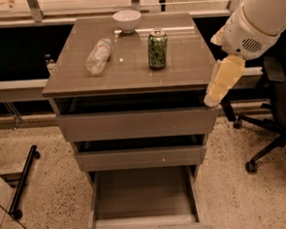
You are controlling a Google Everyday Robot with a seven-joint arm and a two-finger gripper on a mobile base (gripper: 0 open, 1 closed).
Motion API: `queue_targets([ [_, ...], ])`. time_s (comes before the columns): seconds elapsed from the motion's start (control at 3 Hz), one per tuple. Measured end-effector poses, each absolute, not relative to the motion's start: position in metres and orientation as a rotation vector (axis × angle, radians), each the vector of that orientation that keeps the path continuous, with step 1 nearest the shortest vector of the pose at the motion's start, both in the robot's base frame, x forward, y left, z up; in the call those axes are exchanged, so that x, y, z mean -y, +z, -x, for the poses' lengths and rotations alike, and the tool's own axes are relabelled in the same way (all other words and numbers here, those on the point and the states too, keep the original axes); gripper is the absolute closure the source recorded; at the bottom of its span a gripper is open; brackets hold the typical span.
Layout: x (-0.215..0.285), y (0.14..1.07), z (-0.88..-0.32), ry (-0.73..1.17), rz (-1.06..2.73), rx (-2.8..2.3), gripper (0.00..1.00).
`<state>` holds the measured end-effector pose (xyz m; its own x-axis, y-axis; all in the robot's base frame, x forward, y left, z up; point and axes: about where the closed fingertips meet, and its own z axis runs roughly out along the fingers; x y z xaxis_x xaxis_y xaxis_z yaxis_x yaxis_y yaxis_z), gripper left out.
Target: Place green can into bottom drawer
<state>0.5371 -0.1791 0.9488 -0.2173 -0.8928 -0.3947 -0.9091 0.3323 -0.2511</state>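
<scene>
item: small cylindrical green can [157,49], mottled sides, silver top. location: upright on the grey-brown cabinet top [188,65], right of centre, towards the near edge; untouched.

item: bottom drawer [143,196], lowest of three, deep grey box. state: pulled out towards the near side, interior bare.

item: cream-coloured gripper [214,96] on a white arm [258,19]. location: off the right edge of the cabinet, hanging tip-down higher than the tabletop, well apart from the can. grip state: open; nothing is seen held.

other stock: clear plastic bottle [98,56] lying on its side, left of the can; white bowl [127,20] at the far edge, between the two; black office chair [278,108] on the right.

step in hand, as judged: the reach to the can, not yet made.

handling notes: keep the gripper above the tabletop edge and come in from the right, where nothing stands in the way. close around the can's middle, level, so it stays upright. keep clear of the bowl behind. carry it out past the near edge before lowering, since the upper drawers overhang part of the open box.
</scene>
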Motion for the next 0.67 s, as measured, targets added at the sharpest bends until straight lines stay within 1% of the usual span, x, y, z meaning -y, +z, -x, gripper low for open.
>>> queue_targets([
  [0.33,0.1813,0.9345,-0.578,0.063,1.581,-2.153,0.0],
  [0.67,0.1812,0.9345,-0.578,0.063,1.581,-2.153,0.0],
])
